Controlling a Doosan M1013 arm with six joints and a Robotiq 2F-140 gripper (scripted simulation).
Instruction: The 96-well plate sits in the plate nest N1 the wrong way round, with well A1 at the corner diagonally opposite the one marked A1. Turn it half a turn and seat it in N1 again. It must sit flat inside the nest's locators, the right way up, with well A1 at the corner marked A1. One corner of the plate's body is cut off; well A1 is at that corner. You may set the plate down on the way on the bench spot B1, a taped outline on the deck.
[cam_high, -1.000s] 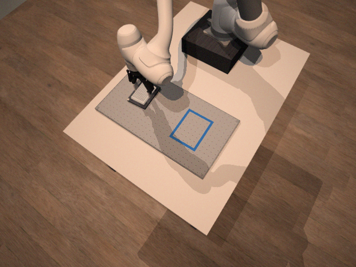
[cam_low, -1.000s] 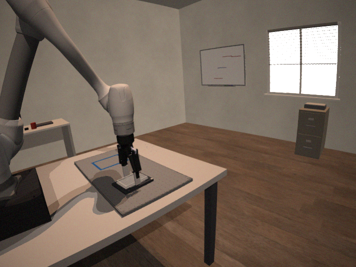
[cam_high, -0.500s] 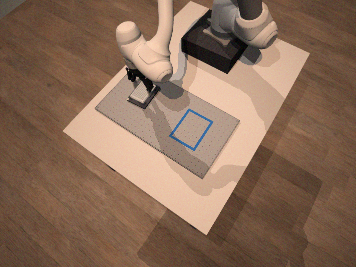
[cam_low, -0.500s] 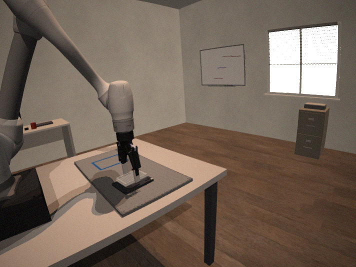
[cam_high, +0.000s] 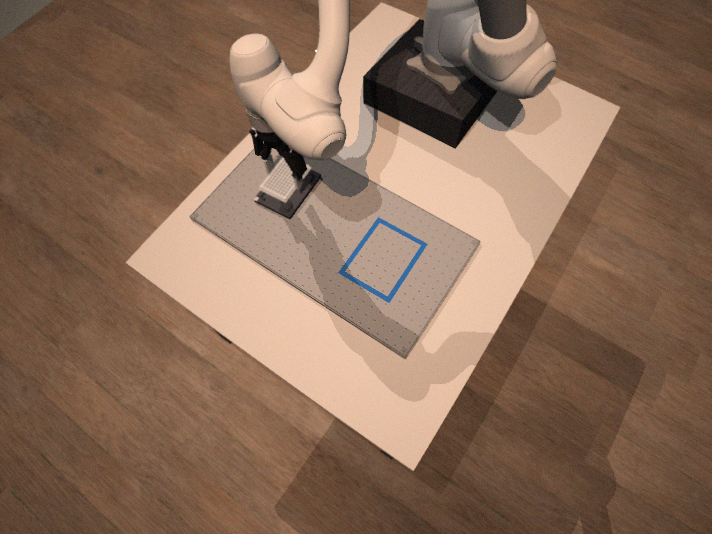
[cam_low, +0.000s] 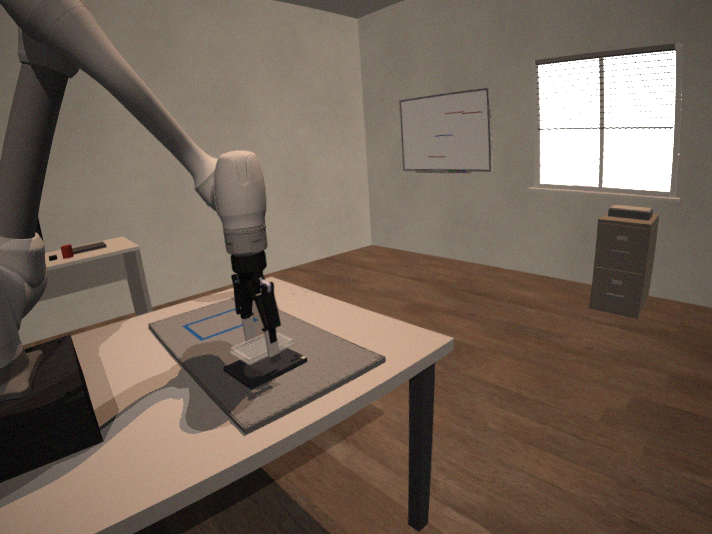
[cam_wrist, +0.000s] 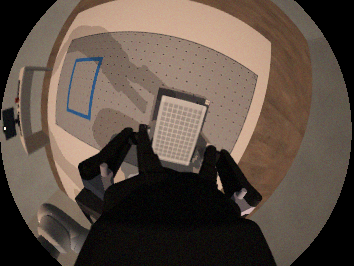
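Note:
The white 96-well plate (cam_high: 277, 183) is gripped by its long sides by my gripper (cam_high: 280, 170), which is shut on it. In the side view the plate (cam_low: 261, 346) hangs a little above the black plate nest N1 (cam_low: 265, 367), roughly level. The nest (cam_high: 291, 198) stands at the left end of the grey deck. In the wrist view the plate (cam_wrist: 177, 131) lies between my two fingers with the dark nest (cam_wrist: 194, 100) below and slightly beyond it. I cannot tell which corner is cut off.
The blue taped outline B1 (cam_high: 383, 259) lies on the grey perforated deck (cam_high: 333, 247) to the right of the nest; it also shows in the side view (cam_low: 211, 323) and the wrist view (cam_wrist: 83, 85). The arm's black base block (cam_high: 428, 97) stands at the back.

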